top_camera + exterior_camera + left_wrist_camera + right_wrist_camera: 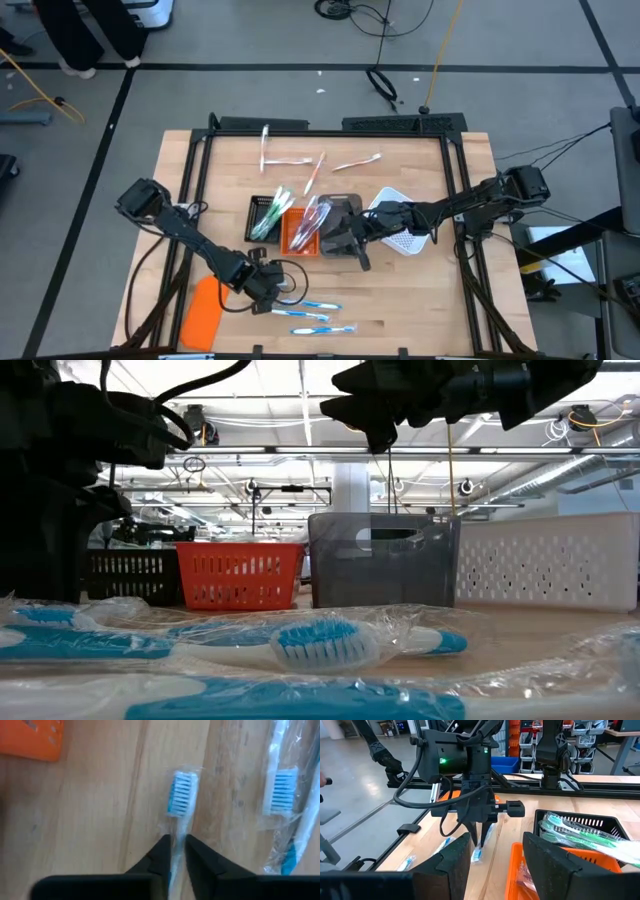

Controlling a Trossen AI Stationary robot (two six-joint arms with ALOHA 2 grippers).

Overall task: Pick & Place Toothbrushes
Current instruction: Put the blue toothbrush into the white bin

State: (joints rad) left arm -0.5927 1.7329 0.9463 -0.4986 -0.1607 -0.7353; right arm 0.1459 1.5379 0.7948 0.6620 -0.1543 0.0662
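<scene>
Left arm pinching a wrapped blue toothbrush low in the high view; right arm waits over the trays.

The left gripper [175, 851] has its fingers drawn together on the handle of a blue-white toothbrush [181, 800], which appears to lie on the wood at the lower middle of the high view, beside three more blue ones [322, 327]. This looks like the grasp step: the next move calls for lifting it clear and carrying it up-frame to a tray. Green brushes already fill the black tray [262, 218] and pink ones the orange tray [300, 236]; others lie loose near the top of the table [290, 160]. The right gripper [495, 851] hangs with fingers spread and empty above the grey tray [340, 215] at centre frame.
</scene>
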